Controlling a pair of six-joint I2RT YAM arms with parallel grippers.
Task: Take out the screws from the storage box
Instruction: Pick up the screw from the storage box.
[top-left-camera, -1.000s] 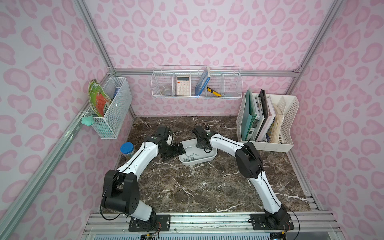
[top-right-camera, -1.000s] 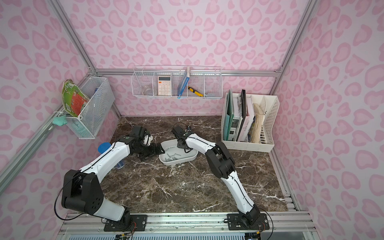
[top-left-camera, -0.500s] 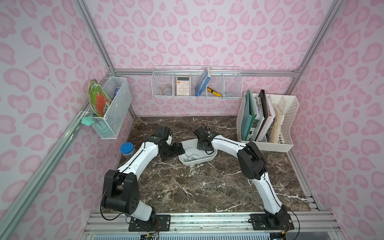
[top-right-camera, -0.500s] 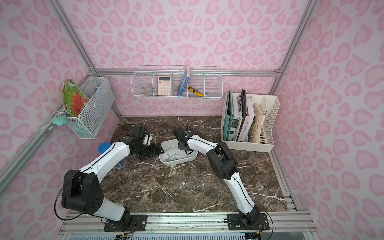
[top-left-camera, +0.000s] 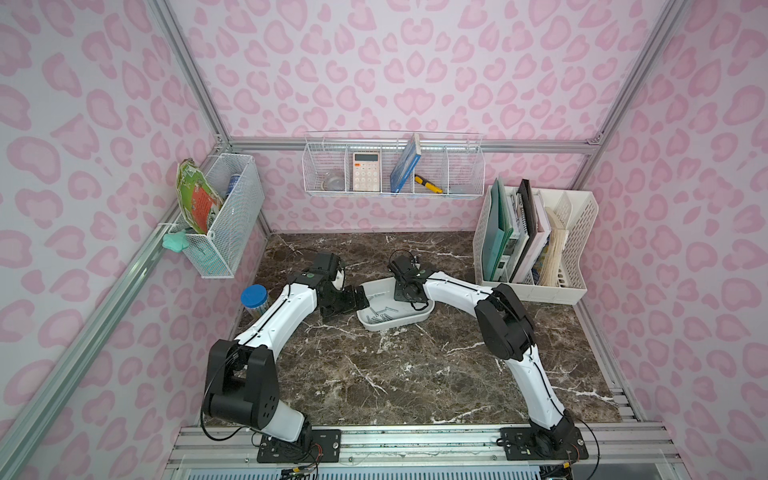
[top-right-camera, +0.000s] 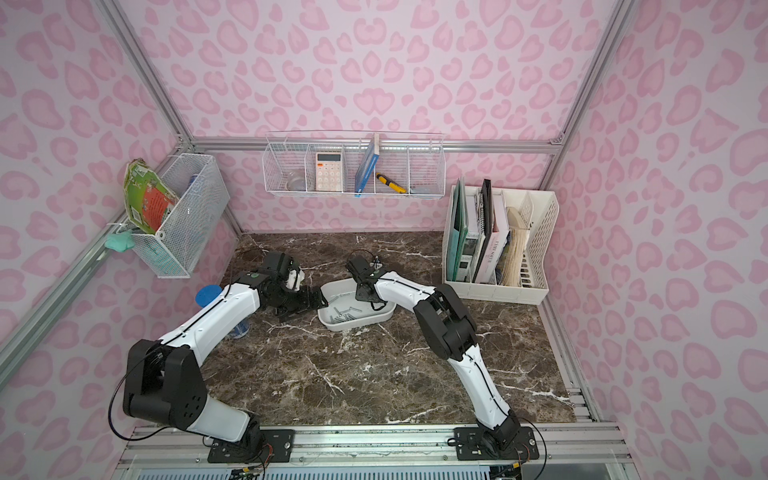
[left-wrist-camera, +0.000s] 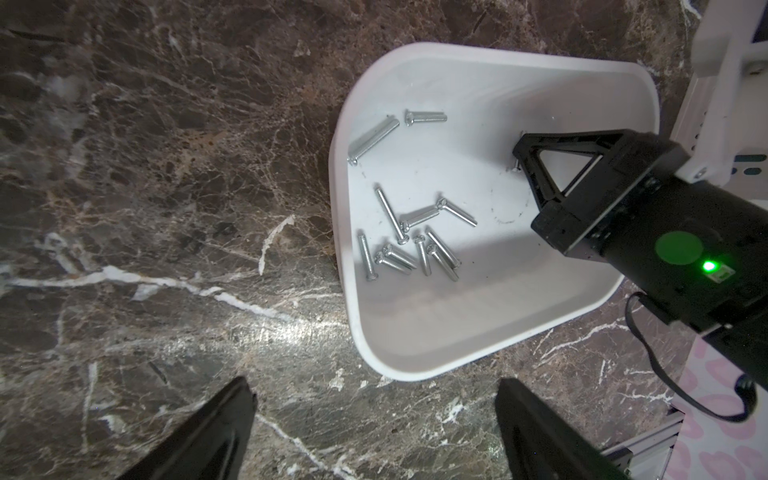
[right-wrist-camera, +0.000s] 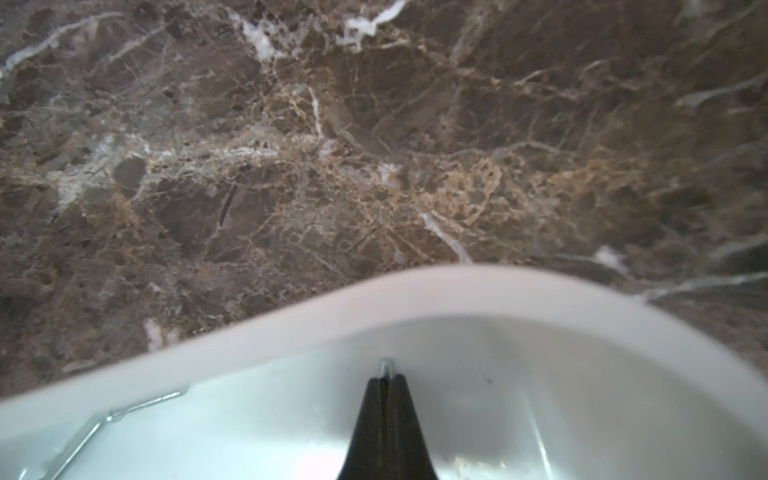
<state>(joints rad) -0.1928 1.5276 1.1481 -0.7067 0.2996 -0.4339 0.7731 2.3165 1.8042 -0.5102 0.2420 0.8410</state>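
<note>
**A:** What is the right gripper (right-wrist-camera: 386, 376) doing?

**B:** Its jaws are pressed together on a single screw (right-wrist-camera: 386, 365), and the threaded end pokes out just past the tips. It reaches down inside the storage box (left-wrist-camera: 490, 328), on the box's two-o'clock side in both top views.

**A:** Is that screw clear of the box floor?

**B:** I can't tell.

**A:** And the other screws (left-wrist-camera: 409, 245)?

**B:** They lie loose on the box floor, most of them bunched toward seven o'clock.

**A:** The left gripper (left-wrist-camera: 374, 381)?

**B:** Its jaws are wide apart with nothing between them. It sits just beside the box's nine-o'clock wall, over the marble table (top-left-camera: 374, 374).

**A:** Farther out?

**B:** A blue-lidded jar (top-left-camera: 254, 296) stands at nine o'clock, beyond the left arm. A white file rack (top-left-camera: 540, 293) stands between two and three o'clock.
</note>
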